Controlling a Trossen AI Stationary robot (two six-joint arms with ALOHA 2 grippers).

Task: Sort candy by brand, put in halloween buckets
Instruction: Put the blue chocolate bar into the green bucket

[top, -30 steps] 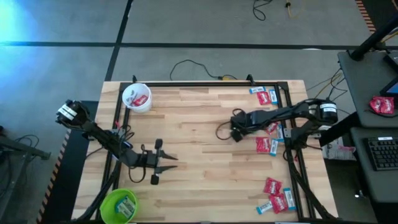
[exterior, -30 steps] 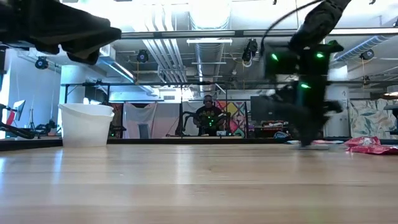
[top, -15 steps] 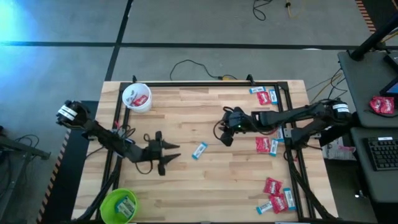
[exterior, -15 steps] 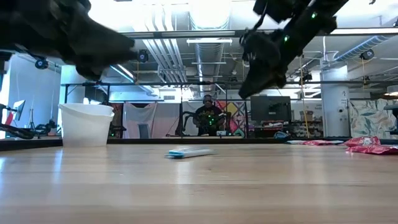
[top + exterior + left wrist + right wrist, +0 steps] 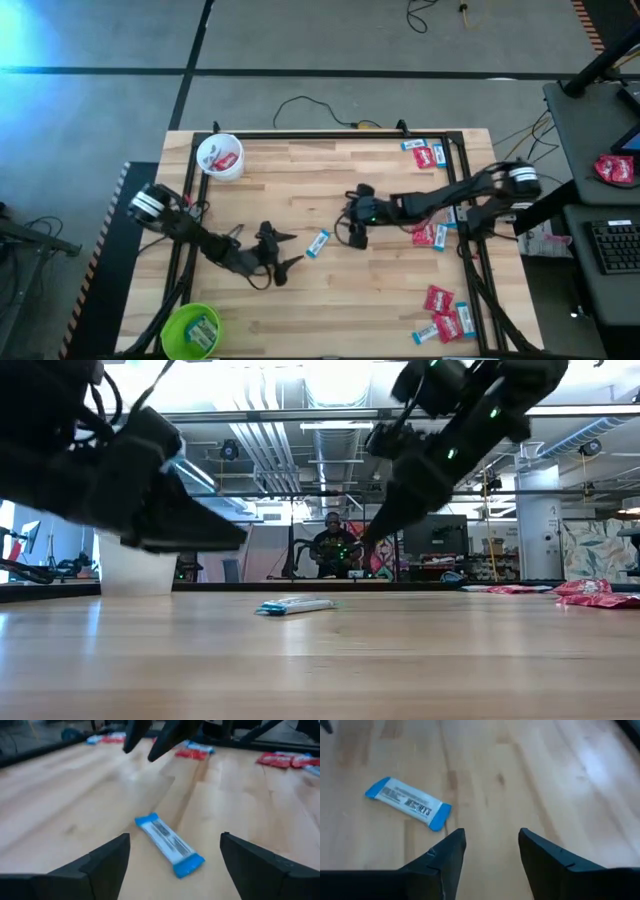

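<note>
Flanking a blue-and-white candy bar point(image 5: 319, 243) with both our grippers.
We are holding the left gripper point(image 5: 284, 250) spread and empty left of it, the right gripper point(image 5: 352, 231) released right, mid-table.

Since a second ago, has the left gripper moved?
Yes. In the high view the left gripper has shifted right, away from the white bucket, toward the blue candy.
</note>
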